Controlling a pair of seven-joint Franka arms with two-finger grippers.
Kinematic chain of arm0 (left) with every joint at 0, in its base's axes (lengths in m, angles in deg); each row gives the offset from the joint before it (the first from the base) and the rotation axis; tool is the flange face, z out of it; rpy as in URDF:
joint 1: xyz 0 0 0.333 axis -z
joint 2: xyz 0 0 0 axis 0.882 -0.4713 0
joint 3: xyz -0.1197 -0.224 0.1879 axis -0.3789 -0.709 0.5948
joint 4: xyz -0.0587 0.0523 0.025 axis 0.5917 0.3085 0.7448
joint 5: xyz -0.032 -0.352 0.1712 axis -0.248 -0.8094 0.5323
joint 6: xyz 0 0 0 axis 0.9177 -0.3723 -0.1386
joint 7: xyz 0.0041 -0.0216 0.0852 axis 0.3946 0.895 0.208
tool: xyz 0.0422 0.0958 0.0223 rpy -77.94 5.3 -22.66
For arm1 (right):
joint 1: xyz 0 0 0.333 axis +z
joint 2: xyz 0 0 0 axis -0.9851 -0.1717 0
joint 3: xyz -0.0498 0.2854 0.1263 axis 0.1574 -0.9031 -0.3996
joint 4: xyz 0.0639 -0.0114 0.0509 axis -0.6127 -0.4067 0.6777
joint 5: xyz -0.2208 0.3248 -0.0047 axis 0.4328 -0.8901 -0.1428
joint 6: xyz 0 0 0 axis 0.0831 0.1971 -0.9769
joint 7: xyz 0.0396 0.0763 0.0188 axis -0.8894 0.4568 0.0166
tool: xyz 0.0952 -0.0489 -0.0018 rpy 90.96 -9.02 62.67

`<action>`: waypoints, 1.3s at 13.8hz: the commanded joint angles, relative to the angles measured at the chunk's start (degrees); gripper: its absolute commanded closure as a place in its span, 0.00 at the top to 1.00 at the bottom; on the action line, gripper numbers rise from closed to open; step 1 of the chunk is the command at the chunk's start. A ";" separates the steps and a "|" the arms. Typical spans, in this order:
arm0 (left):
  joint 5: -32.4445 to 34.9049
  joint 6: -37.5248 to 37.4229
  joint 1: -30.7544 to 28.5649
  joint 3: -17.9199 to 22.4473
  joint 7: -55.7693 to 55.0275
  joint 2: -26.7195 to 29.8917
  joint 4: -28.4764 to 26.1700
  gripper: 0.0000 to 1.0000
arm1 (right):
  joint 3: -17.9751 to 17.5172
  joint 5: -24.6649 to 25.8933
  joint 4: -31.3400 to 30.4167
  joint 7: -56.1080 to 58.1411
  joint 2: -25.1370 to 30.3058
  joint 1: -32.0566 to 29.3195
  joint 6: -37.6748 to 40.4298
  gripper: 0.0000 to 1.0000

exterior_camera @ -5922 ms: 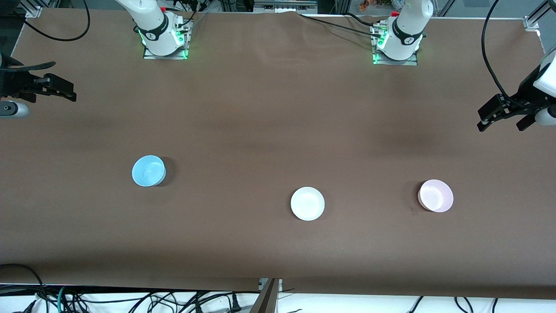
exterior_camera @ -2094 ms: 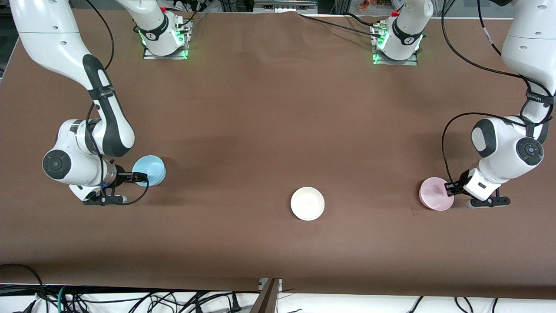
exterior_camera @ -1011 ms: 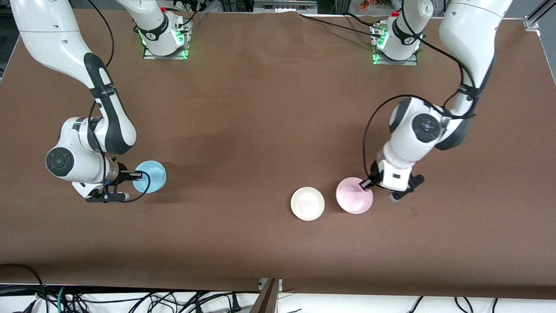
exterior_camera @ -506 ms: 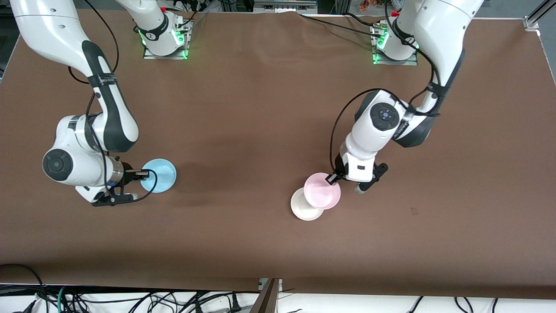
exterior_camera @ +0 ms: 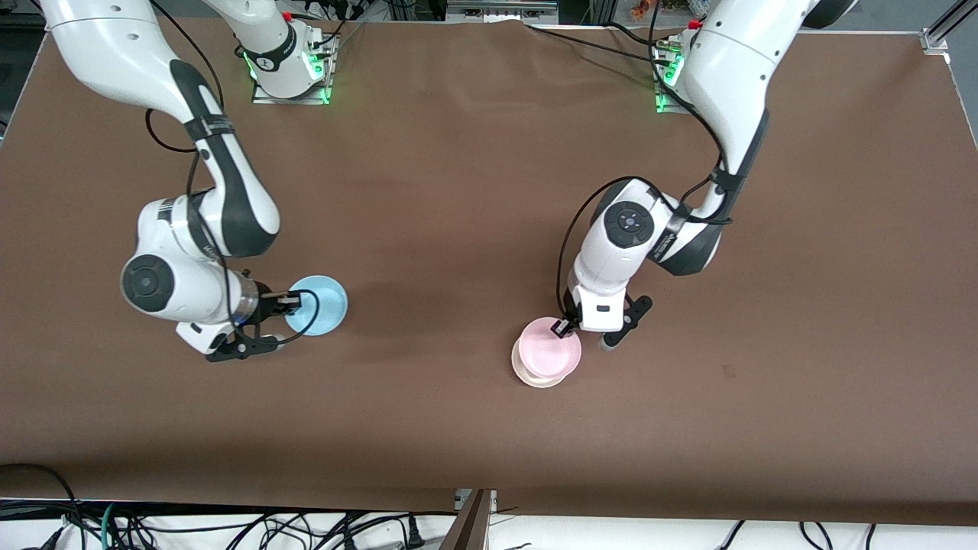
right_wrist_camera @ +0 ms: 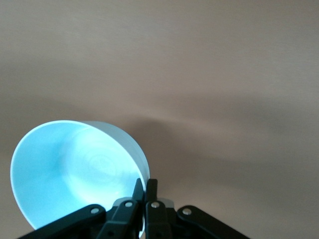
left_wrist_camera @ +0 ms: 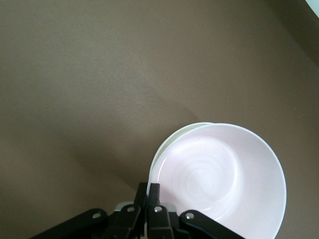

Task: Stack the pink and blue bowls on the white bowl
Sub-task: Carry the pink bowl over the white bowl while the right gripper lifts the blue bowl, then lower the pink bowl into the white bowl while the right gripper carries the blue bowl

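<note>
My left gripper (exterior_camera: 563, 328) is shut on the rim of the pink bowl (exterior_camera: 548, 352) and holds it right over the white bowl (exterior_camera: 527, 376), which shows only as a thin crescent under it. In the left wrist view the pink bowl (left_wrist_camera: 224, 179) covers most of the white bowl (left_wrist_camera: 172, 142), and the left gripper (left_wrist_camera: 148, 191) pinches its rim. My right gripper (exterior_camera: 291, 302) is shut on the rim of the blue bowl (exterior_camera: 319, 305) and holds it above the table toward the right arm's end. The right wrist view shows the blue bowl (right_wrist_camera: 70, 174) in the right gripper (right_wrist_camera: 145, 191).
The brown table (exterior_camera: 474, 191) carries only the bowls. The arm bases (exterior_camera: 290, 69) stand along its edge farthest from the front camera. Cables (exterior_camera: 229, 527) lie below its near edge.
My left gripper has carried the pink bowl sideways until it sits over the white bowl. My right gripper has lifted the blue bowl and moved it toward the middle of the table.
</note>
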 commanded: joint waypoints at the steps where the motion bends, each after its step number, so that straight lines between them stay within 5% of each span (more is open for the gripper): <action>1: 0.62 -0.76 0.81 1.34 -1.26 -1.65 3.68 0.00 | -0.13 -0.68 2.12 -6.42 0.28 3.55 1.26 0.00; 7: 0.80 -0.50 1.16 1.95 -2.49 -4.72 6.23 0.00 | -0.22 -0.77 4.49 -21.46 -0.86 9.18 0.29 0.00; 18: 0.97 -0.23 2.74 2.57 -4.42 -6.74 6.58 0.00 | -0.48 -6.57 5.28 -28.58 -2.53 12.71 -6.12 0.00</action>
